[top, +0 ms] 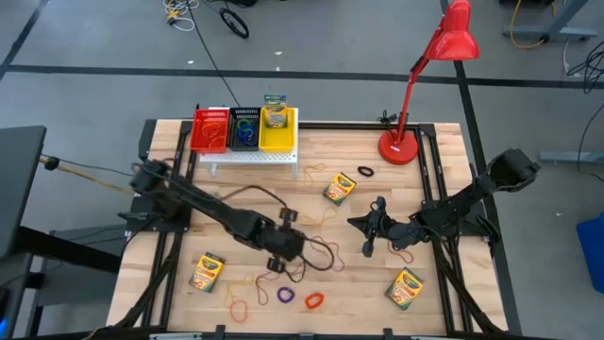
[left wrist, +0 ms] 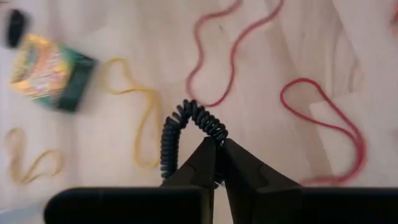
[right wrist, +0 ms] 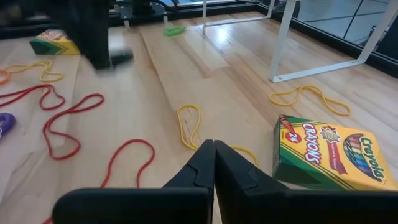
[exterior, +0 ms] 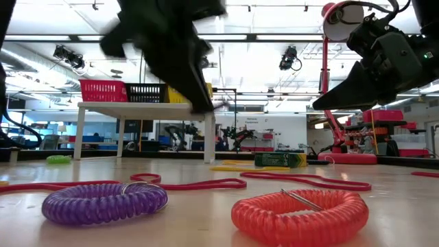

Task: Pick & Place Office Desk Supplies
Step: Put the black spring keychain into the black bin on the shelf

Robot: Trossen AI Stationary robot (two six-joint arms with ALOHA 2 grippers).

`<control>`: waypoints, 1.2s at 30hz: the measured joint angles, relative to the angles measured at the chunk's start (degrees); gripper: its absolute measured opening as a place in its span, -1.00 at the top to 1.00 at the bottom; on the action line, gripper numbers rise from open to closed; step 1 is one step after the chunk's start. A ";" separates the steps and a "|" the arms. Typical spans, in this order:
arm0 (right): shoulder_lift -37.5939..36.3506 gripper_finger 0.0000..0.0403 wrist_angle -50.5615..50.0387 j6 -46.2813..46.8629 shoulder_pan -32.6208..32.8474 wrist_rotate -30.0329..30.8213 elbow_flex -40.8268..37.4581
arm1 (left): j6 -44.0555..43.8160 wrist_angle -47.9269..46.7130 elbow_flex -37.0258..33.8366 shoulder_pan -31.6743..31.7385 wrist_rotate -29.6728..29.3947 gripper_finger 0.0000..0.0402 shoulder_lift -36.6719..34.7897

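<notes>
Risk: my left pincer (left wrist: 216,163) is clamped on the black coil loop (left wrist: 186,134) by a thin edge, above mid-bench (top: 311,194). Coil could spring out or snag the red rubber bands (left wrist: 323,127) below. Right pincer (right wrist: 213,163) closed, empty, hovering nearby.

Wooden table (top: 444,151) — crayon boxes (top: 339,187), loops (top: 285,296)

My left claw (left wrist: 219,163) is looking like matt black plastic, and it's pinching a coiled black loop (left wrist: 186,134), ridged and a bit rubbery-looking. The counter (right wrist: 186,81) is showing pale wood planks with a smooth finish. That crayon box (right wrist: 333,155) is glossy printed cardboard, honestly pretty shiny.
</notes>
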 joint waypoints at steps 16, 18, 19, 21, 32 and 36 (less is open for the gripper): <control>0.00 0.97 -0.07 0.02 0.00 0.00 0.00 | -10.61 -14.53 0.02 9.76 -13.49 0.92 -33.14; 0.00 0.97 -0.06 0.01 0.00 0.00 0.00 | -10.73 -16.10 0.02 14.11 -13.51 0.92 -35.10; 0.00 0.97 -0.05 0.02 0.00 0.00 0.00 | -10.59 -17.30 0.02 16.52 -13.49 0.92 -35.81; 0.00 0.97 -0.05 0.02 0.00 0.02 0.00 | -9.42 -19.17 0.02 21.86 -12.56 0.92 -36.57; 0.00 0.97 0.41 0.02 0.01 0.02 0.00 | 1.56 -19.81 0.00 51.06 6.10 0.91 -32.35; 0.00 0.97 0.43 0.02 0.00 0.02 0.00 | 5.00 -19.83 0.00 56.52 8.62 0.89 -28.71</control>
